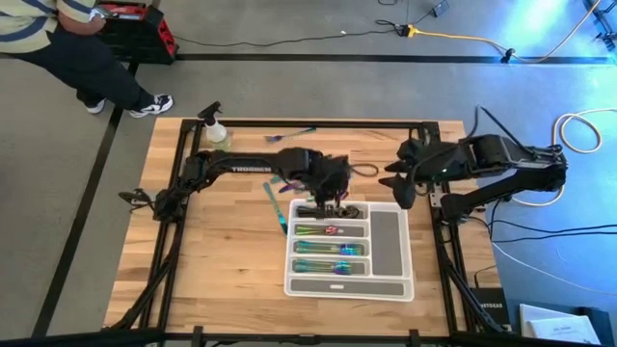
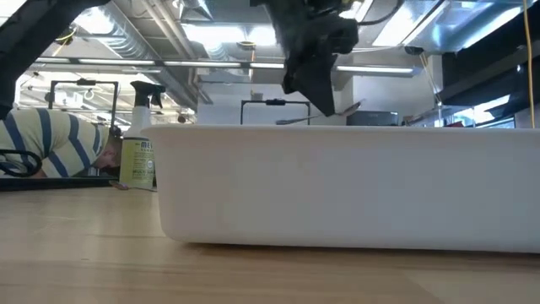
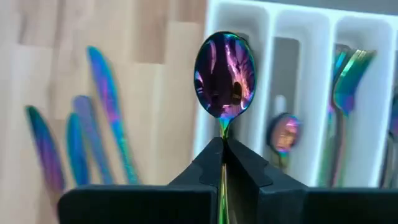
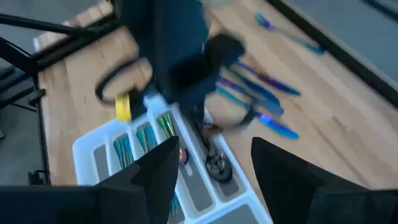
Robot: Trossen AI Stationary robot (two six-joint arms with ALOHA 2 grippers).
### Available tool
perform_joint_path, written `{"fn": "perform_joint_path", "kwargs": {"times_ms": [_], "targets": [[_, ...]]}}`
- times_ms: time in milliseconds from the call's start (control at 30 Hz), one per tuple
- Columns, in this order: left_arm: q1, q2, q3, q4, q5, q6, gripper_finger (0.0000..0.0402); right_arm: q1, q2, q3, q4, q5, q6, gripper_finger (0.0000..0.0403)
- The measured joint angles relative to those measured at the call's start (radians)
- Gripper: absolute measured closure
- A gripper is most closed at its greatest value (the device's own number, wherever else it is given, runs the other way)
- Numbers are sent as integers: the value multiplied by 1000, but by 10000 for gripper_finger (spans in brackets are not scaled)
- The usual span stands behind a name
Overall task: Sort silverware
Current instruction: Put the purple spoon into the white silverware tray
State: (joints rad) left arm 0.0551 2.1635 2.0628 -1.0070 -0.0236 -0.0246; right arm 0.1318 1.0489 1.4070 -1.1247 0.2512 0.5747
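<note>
Left gripper [image 3: 222, 149] clenched on a spoon [image 3: 224, 76], hanging over the tray [image 1: 386, 236]'s far slot. Several forks and spoons already sorted; knives [image 3: 93, 134] left on the desk [image 1: 222, 260] beside it. Right gripper [image 4: 214, 165] released, waiting well apart.

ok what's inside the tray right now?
The tray holds iridescent forks in its middle slots and one spoon in the next slot. The left gripper, shut on another spoon, covers the far slot from above.
</note>
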Motion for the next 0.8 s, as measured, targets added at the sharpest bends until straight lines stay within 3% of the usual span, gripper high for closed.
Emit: {"fn": "perform_joint_path", "kwargs": {"times_ms": [367, 633, 800], "targets": [[-151, 0, -110, 63, -81, -67, 400, 0, -2, 58, -6, -18, -16, 217], [-159, 1, -202, 153, -80, -128, 400, 0, -2, 49, -9, -60, -15, 217], [-144, 1, -236, 193, -11, -177, 400, 0, -1, 49, -27, -60, -15, 217]]}}
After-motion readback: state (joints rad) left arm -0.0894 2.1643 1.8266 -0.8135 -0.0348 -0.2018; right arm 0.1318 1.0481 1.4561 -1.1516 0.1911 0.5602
